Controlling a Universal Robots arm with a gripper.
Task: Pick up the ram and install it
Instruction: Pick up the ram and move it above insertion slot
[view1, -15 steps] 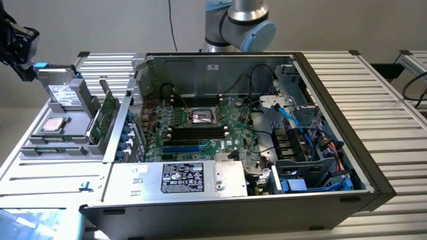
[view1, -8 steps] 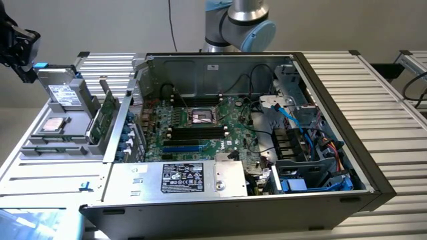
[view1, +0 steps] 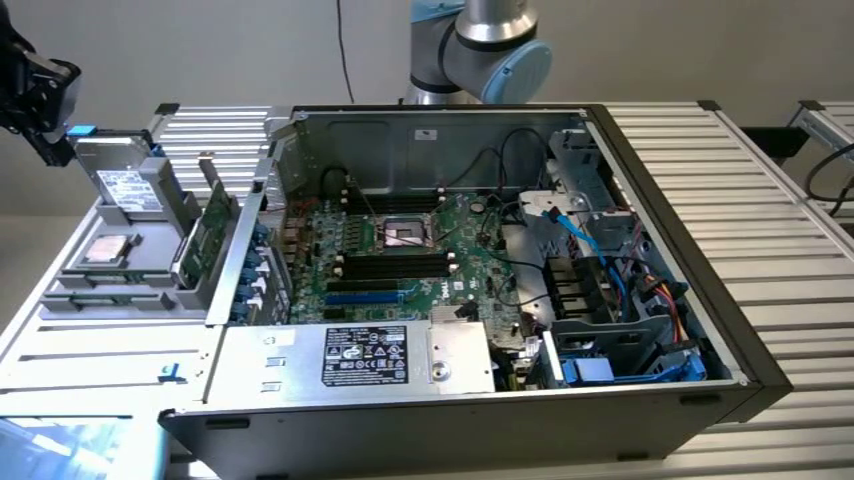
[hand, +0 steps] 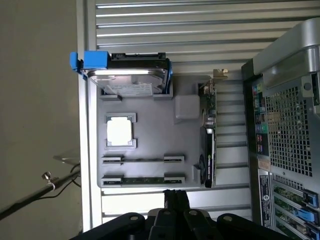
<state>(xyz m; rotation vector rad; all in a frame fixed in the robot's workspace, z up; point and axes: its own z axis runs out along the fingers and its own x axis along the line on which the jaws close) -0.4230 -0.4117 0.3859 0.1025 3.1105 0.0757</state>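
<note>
The open computer case (view1: 601, 420) takes up most of the slatted table (view1: 747, 170), with bare slats left along its edges. Just beside it, one grey tray (hand: 150, 125) holds one hard drive (hand: 132, 75), one expansion card (hand: 209, 150) standing on edge, one processor (hand: 120, 131) and two rams (hand: 144, 180). The rams stand on edge, near the gripper (hand: 175, 194), whose fingers are pressed together on nothing.

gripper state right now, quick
gripper: shut, holding nothing; the rams are in the grey tray, not gripped.
</note>
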